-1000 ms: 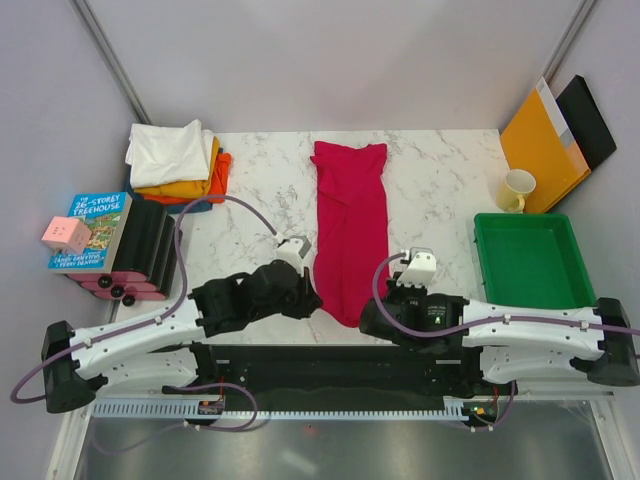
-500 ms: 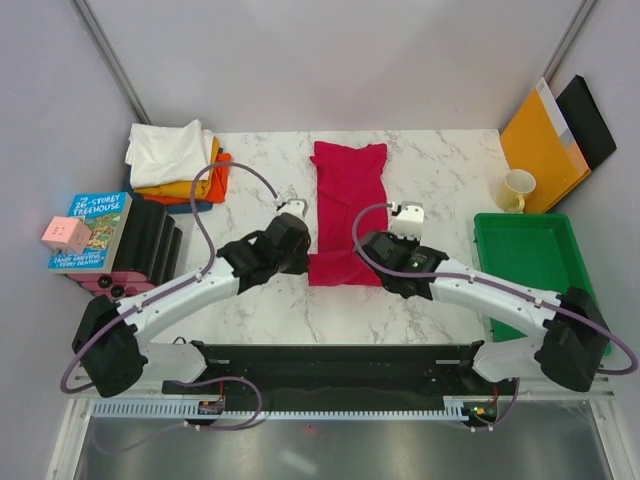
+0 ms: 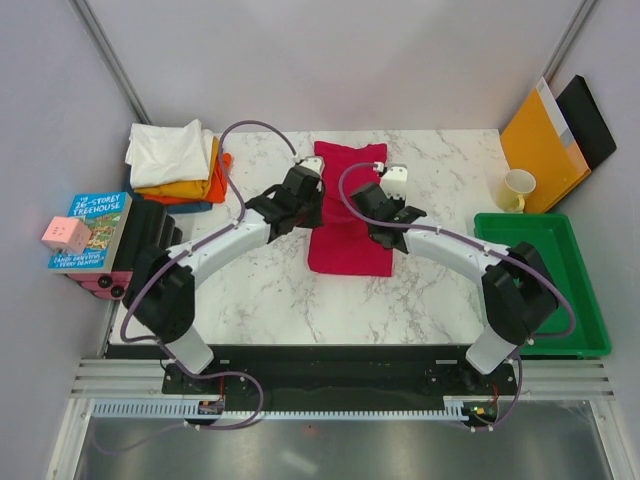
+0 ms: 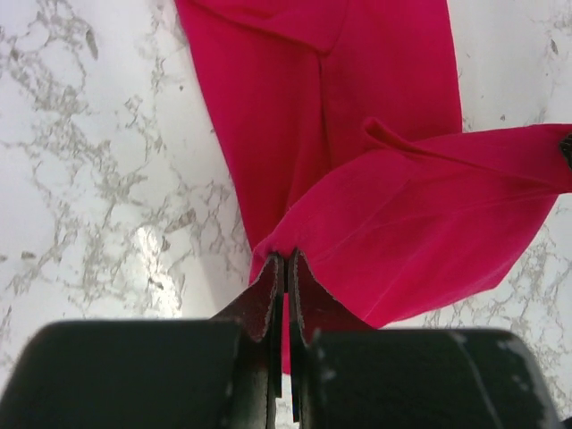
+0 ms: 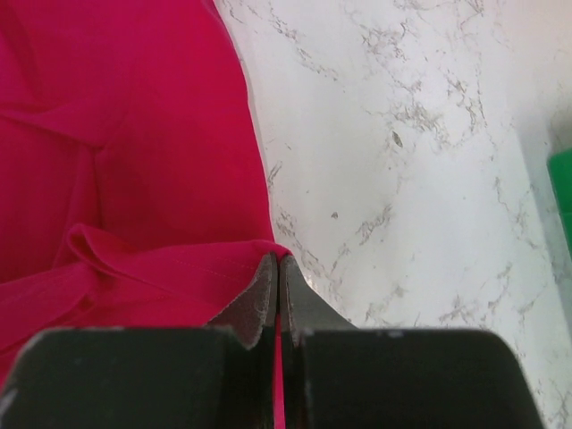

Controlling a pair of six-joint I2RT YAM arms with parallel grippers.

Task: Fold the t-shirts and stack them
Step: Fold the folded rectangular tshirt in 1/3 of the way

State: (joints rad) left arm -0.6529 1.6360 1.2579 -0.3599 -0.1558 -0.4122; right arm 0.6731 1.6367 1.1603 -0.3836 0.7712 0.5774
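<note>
A crimson red t-shirt (image 3: 348,230) lies folded lengthwise in the middle of the marble table, its near end doubled back over the far part. My left gripper (image 3: 312,203) is shut on the left corner of that lifted hem (image 4: 284,255). My right gripper (image 3: 366,205) pinches the right corner (image 5: 277,255). Both hold the hem a little above the far half of the red t-shirt (image 4: 357,107). A stack of folded t-shirts (image 3: 178,162), white on top of yellow-orange, orange and dark blue, sits at the far left corner.
A green tray (image 3: 535,270) stands at the right edge, with a yellow mug (image 3: 515,190) and an orange-yellow envelope (image 3: 540,140) behind it. Books (image 3: 92,230) and black rollers (image 3: 150,245) lie along the left edge.
Both grippers have carried the shirt's near hem away from the arm bases toward the far end, doubling the red t-shirt over itself. Both arms now stretch out over the table.
</note>
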